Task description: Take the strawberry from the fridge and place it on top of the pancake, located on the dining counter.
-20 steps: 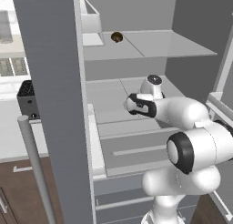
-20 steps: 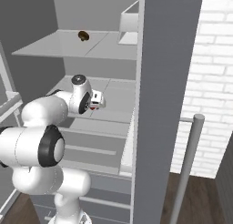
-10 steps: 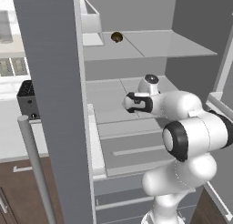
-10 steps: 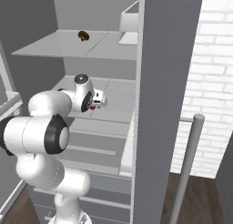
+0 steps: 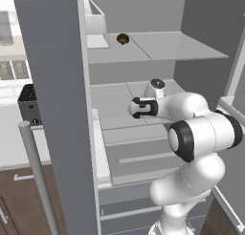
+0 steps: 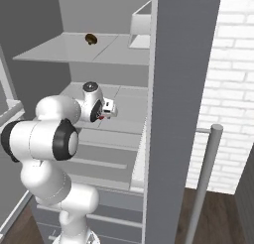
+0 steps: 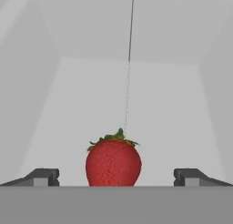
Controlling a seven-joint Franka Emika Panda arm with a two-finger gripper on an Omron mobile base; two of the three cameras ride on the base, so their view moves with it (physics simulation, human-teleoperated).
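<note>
Gripper [image 7: 116, 176] stands wide open around the strawberry [image 7: 113, 161] on the middle fridge [image 5: 143, 62] shelf, nothing held; risk: uneven closure may squirt or roll the berry deeper in.

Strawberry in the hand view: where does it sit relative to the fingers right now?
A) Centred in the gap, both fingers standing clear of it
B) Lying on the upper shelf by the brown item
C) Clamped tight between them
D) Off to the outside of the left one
A: the strawberry lies on its side on the fridge shelf midway between the open fingers, with a clear gap on each side.
</note>
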